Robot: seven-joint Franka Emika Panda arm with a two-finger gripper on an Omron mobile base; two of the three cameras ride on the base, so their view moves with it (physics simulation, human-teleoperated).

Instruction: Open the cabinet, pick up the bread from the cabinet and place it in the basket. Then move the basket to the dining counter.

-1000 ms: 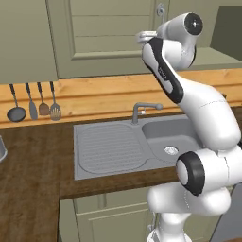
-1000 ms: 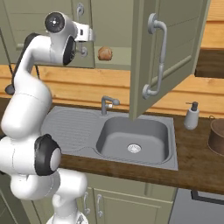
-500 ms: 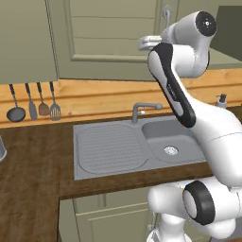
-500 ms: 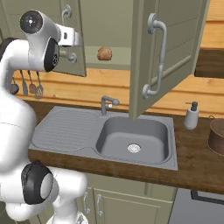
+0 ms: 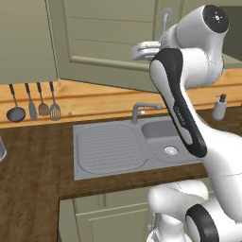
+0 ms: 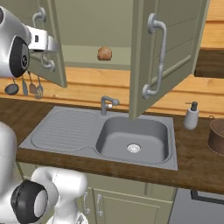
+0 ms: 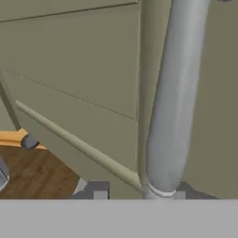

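- The cabinet [image 6: 175, 48] is seen with both doors swung open in the right base view: the right door stands out over the sink [image 6: 131, 140], and the left door [image 6: 54, 65] is angled outward beside the robot's hand.
- The bread [image 6: 104, 53] is seen as a small tan-brown lump resting on the cabinet's shelf, between the two open doors.
- The gripper [image 6: 43, 52] is held up at the left door, near its curved grey handle [image 6: 40, 17]; the bread lies to its right on the shelf, apart from the gripper and untouched.
- In the hand view, the grey bar handle [image 7: 174, 102] is seen very close, running upward just above the finger tips [image 7: 95, 191].
- Whether the handle is clamped or merely lies between the fingers cannot be told from the pictures; how far apart the fingers stand cannot be judged either.
- A soap dispenser [image 6: 191, 116] and a brown pot [image 6: 216, 135] are seen on the worktop to the right of the sink.
- Utensils [image 5: 33, 101] are hung on the wooden wall strip to the left of the tap [image 5: 142, 111].
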